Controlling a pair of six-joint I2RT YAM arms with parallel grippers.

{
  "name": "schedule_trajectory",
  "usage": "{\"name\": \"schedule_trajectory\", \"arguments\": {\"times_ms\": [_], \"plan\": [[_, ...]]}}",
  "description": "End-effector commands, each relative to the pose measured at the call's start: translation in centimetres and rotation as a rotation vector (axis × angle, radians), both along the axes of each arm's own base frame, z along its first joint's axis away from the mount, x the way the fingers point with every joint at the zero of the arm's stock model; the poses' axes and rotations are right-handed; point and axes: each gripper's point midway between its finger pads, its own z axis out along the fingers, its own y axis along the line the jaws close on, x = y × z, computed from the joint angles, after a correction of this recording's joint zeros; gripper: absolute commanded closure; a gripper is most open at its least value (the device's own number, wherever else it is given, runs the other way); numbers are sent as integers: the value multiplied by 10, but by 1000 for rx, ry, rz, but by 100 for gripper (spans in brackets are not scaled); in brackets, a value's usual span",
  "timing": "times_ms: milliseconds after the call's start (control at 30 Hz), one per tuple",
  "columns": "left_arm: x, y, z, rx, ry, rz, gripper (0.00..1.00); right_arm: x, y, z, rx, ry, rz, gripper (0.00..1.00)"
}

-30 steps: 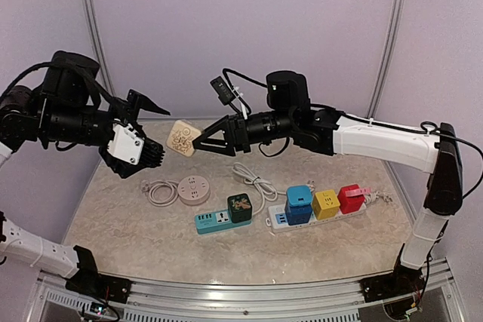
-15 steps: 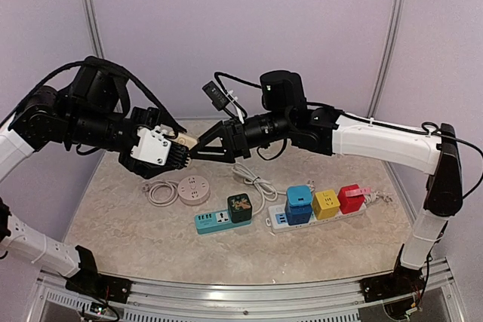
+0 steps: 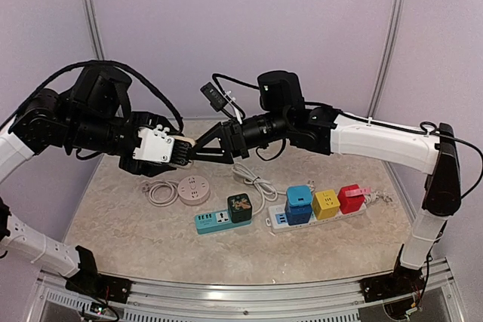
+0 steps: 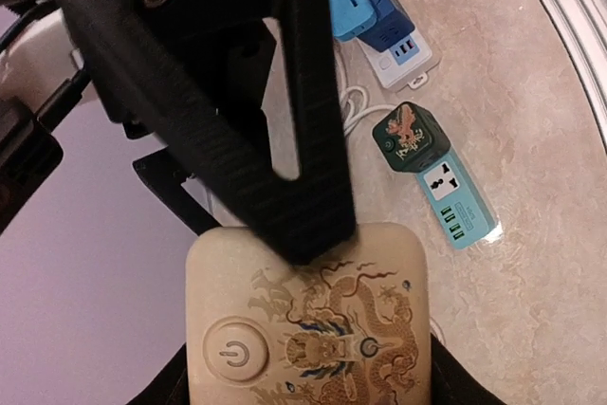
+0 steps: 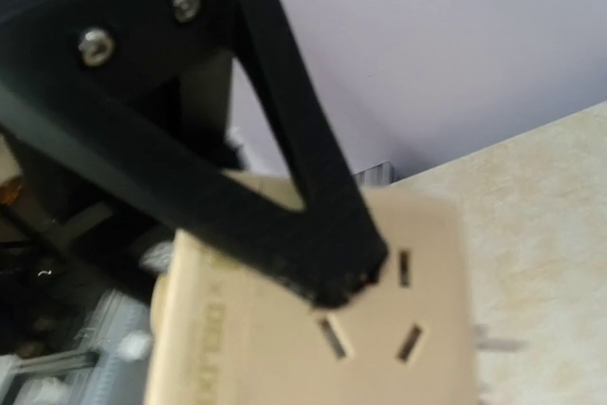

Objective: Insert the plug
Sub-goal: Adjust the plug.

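Observation:
The plug is a beige cube [image 3: 189,142] with a dragon print and a power button [image 4: 308,320], held in mid-air above the back left of the table. My left gripper [image 3: 179,151] has come onto it from the left, and its dark fingers [image 4: 167,388] press both sides of the cube. From the right, my right gripper [image 3: 199,148] is opening to let go of the same cube. One of the right gripper's black fingers [image 5: 285,206] lies across the cube's socket face [image 5: 379,329]; the other is hidden behind the cube.
Below on the table lie a teal power strip [image 3: 213,221] carrying a dark green cube [image 3: 240,207], and a white strip [image 3: 276,219] with blue [image 3: 299,203], yellow [image 3: 326,203] and red [image 3: 351,197] cubes. A round pink socket [image 3: 194,189] and a coiled white cord [image 3: 256,180] lie behind them.
The left arm swung right to the cube and its jaws closed from wide open onto it. The right arm, now opening its jaws on the cube, shifted slightly left.

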Motion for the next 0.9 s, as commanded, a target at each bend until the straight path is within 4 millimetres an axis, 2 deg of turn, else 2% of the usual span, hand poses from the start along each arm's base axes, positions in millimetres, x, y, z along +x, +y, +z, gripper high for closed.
{"name": "schedule_trajectory", "arguments": {"times_ms": [0, 33, 167, 333, 400, 567, 767, 867], "plan": [[11, 12, 23, -236, 236, 236, 100, 23, -13, 30, 80, -142, -146, 3], [23, 25, 28, -287, 305, 314, 100, 28, -17, 32, 86, -160, -176, 1], [36, 51, 39, -394, 534, 451, 100, 45, -33, 32, 64, -278, -313, 0], [46, 78, 49, -624, 937, 605, 100, 58, -38, 21, 9, -349, -381, 0], [50, 90, 50, -694, 1042, 635, 100, 62, -37, 16, -3, -354, -394, 0], [65, 113, 32, -686, 1054, 712, 100, 73, -27, 5, -31, -356, -407, 1], [81, 125, 3, -618, 951, 746, 100, 83, -16, -17, -81, -339, -408, 0], [97, 133, -9, -598, 903, 805, 100, 90, -14, -29, -112, -341, -429, 0]]}}
